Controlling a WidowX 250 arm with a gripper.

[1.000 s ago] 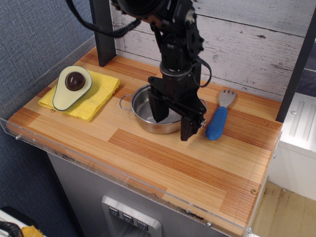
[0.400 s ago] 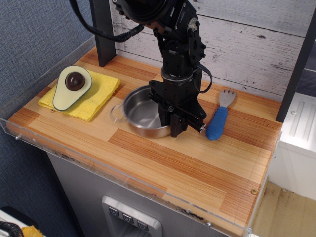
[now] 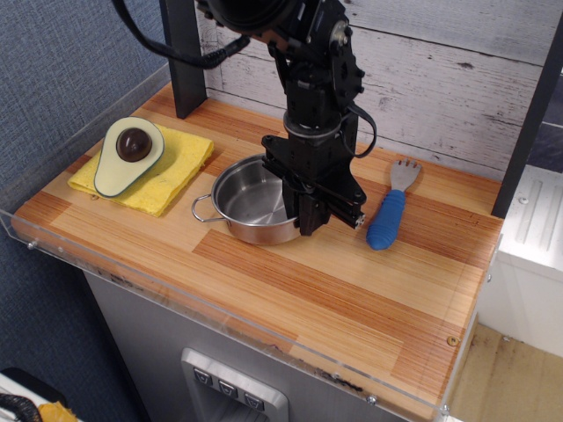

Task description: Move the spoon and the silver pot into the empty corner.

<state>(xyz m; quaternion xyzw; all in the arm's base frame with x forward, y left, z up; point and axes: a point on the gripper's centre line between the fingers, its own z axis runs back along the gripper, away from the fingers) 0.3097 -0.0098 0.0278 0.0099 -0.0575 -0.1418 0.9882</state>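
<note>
The silver pot [image 3: 246, 199] stands on the wood tabletop near its middle, with one wire loop handle pointing left. My gripper [image 3: 308, 220] comes down from above at the pot's right rim, and its jaws look closed on that rim. The spoon [image 3: 388, 215], with a blue ribbed handle and a grey tined head, lies flat just right of the gripper, head toward the back wall. The empty corner [image 3: 422, 356] is at the front right, with a small brass fitting [image 3: 452, 340].
An avocado half [image 3: 129, 155] lies on a yellow cloth [image 3: 171, 176] at the back left. A black post [image 3: 183, 53] stands behind it. A clear acrylic rim [image 3: 220, 303] edges the table's front and left sides. A white plank wall is behind.
The fingers, open astride the pot's right rim a second ago, have closed on it. The pot has shifted left and turned, but its handle still points left. The spoon has not moved.
</note>
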